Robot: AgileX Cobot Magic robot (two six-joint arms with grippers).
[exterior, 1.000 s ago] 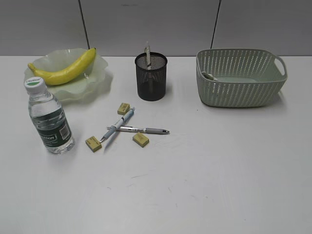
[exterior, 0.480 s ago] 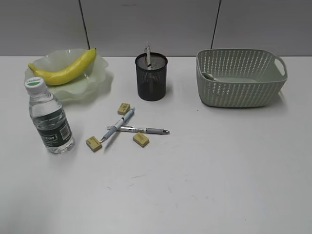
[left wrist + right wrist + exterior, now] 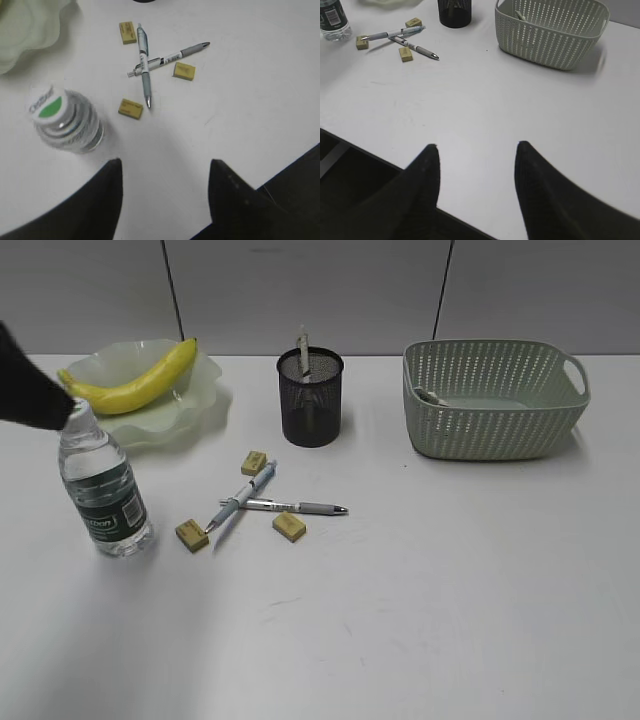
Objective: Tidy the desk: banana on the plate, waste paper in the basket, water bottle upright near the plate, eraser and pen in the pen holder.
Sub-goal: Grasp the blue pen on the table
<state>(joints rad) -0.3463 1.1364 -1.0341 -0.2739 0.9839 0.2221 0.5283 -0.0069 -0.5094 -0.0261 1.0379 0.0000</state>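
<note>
The banana [image 3: 130, 381] lies on the ruffled green plate [image 3: 195, 415]. The water bottle [image 3: 103, 490] stands upright in front of the plate. Two pens, one blue-grey [image 3: 243, 496] and one white [image 3: 298, 507], lie crossed on the desk [image 3: 420, 590], with three erasers [image 3: 254, 462] [image 3: 192, 534] [image 3: 289, 527] around them. The pen holder [image 3: 310, 397] has one pen standing in it. A pale scrap [image 3: 430, 397] lies in the basket [image 3: 495, 405]. My left gripper [image 3: 166, 170] is open and empty, above the desk beside the bottle [image 3: 62, 120]. My right gripper [image 3: 477, 150] is open and empty near the desk's front edge.
A dark part of the left arm [image 3: 30, 390] enters at the left edge and covers the bottle's cap. The right wrist view shows the basket [image 3: 550, 30] far right, the pen holder [image 3: 454, 12] and the pens [image 3: 400, 37] far left. A grey wall stands behind the desk.
The left arm has come into the exterior view from the left edge and now covers the bottle's cap. Nothing on the desk has moved.
</note>
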